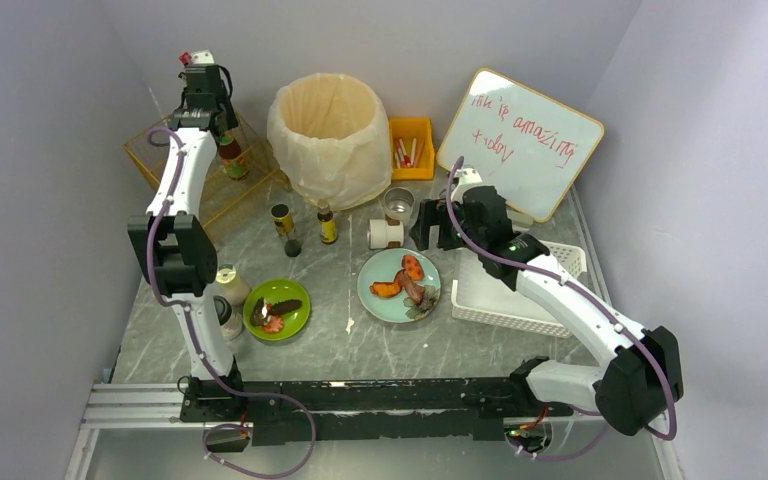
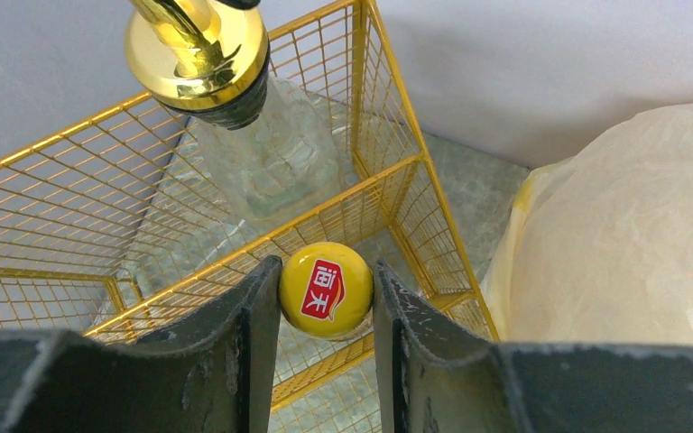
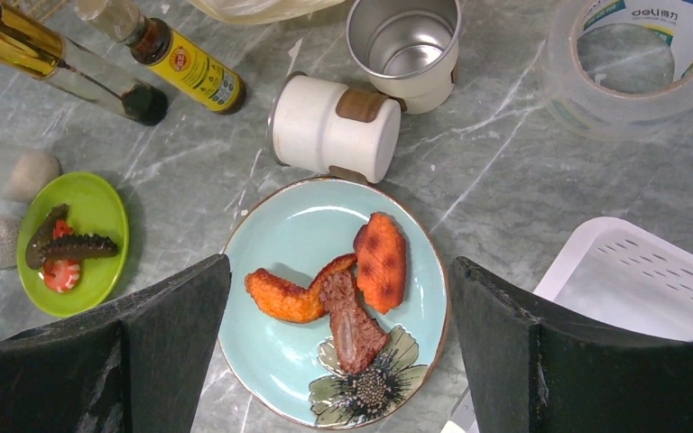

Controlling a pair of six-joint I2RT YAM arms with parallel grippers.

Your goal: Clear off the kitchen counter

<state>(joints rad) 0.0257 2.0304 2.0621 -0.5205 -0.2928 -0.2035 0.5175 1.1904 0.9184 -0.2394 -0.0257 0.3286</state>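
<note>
1. Your left gripper (image 2: 326,266) is pinched narrow on the yellow cap (image 2: 327,293) of a sauce bottle (image 1: 231,157). A finger on each side keeps the bottle hanging upright.
2. The bottle is at the gold wire basket (image 2: 397,171), far left, beside a clear glass bottle (image 2: 271,162) that stands inside. I'd judge the basket is where bottles go. You can't tell from here whether yours has touched down.
3. Your right gripper (image 3: 338,266) hovers with its fingers spread wide, holding nothing. It waits above and beside the blue plate (image 3: 289,230) of food scraps, probably to line up on the rim.
4. The kitchen counter (image 1: 360,350) stretches under both arms and is crowded: 2 small bottles (image 1: 285,228), a green plate (image 1: 295,325), a white cup (image 1: 385,233) and a tape roll (image 3: 632,108). There's plenty left to clear.
5. Lower straight, since a tilt could snag the basket wire.
</note>
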